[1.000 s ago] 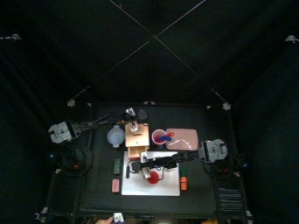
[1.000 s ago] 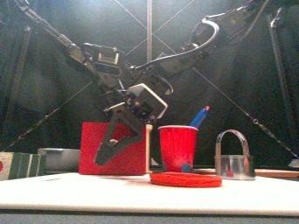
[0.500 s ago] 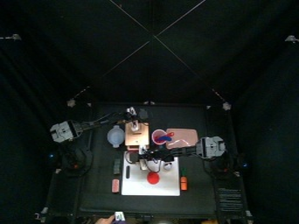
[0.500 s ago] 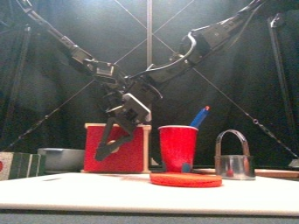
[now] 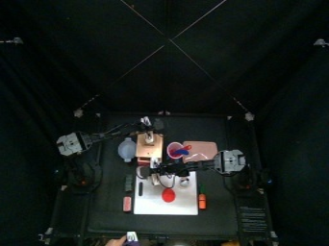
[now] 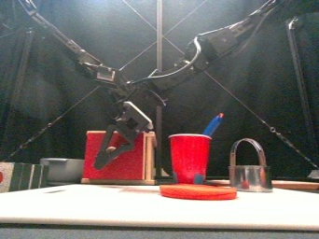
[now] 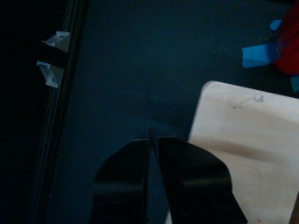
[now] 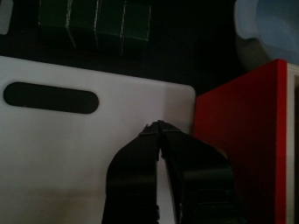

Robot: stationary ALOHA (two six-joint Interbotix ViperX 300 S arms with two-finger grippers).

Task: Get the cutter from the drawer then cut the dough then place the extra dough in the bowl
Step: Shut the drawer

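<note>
The pale wooden box (image 5: 150, 150) stands behind the white cutting board (image 5: 182, 208), its red drawer front (image 6: 118, 156) facing the board. A flat red dough disc (image 5: 168, 196) lies on the board, with the round metal cutter (image 6: 251, 166) upright to its right. Left of the box sits the blue-grey bowl (image 5: 126, 149). My right gripper (image 8: 156, 131) is shut on nothing, low over the board just in front of the red drawer front (image 8: 251, 122). My left gripper (image 7: 152, 140) is shut and hangs behind the box's top (image 7: 251, 122).
A red cup (image 6: 191, 157) with a blue knife stands right of the box. A dark green sushi roll (image 8: 93, 24) lies off the board's left edge, with a small pink toy (image 5: 127, 203) nearer the front.
My right gripper has moved back from above the dough, to the left, up to the drawer front. The left arm has stayed still.
</note>
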